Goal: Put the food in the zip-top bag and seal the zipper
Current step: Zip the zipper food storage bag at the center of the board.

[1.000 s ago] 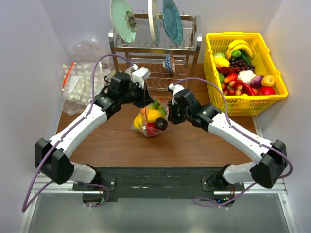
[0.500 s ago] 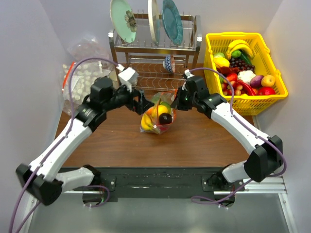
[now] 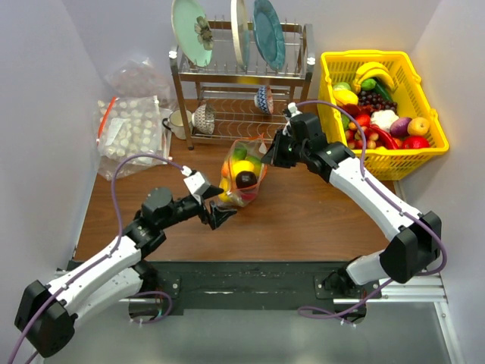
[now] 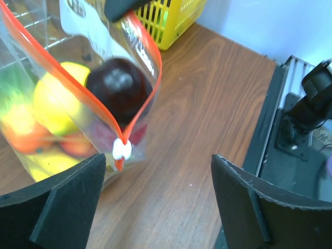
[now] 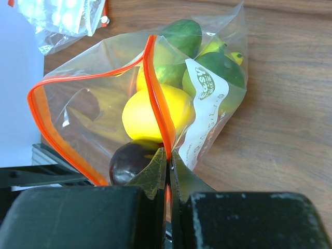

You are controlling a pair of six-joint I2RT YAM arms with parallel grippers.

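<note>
The zip-top bag point(image 3: 241, 180) stands on the brown table with the food point(image 3: 242, 168) inside: a yellow piece point(image 5: 154, 113), a dark plum point(image 4: 118, 89), green pieces point(image 5: 182, 35) and an orange one. My right gripper point(image 3: 272, 156) is shut on the zipper point(image 5: 155, 98) at the bag's upper right corner and holds that corner up. The red strip spreads into an open loop to the left in the right wrist view. My left gripper point(image 3: 215, 217) is open, just off the bag's near-left side, with only bare table between its fingers point(image 4: 57, 207). The white slider point(image 4: 122, 149) hangs at the strip's low end.
A yellow basket point(image 3: 428, 148) full of toy fruit stands at the back right. A dish rack point(image 3: 242, 76) with plates and bowls is behind the bag. A larger clear bag of pale lumps point(image 3: 129, 129) lies at the back left. The black base rail point(image 4: 290, 119) runs along the table's near edge.
My left gripper has opened, let go of the bag and drawn back toward the near left. The right gripper kept its hold and carried the bag's corner farther back.
</note>
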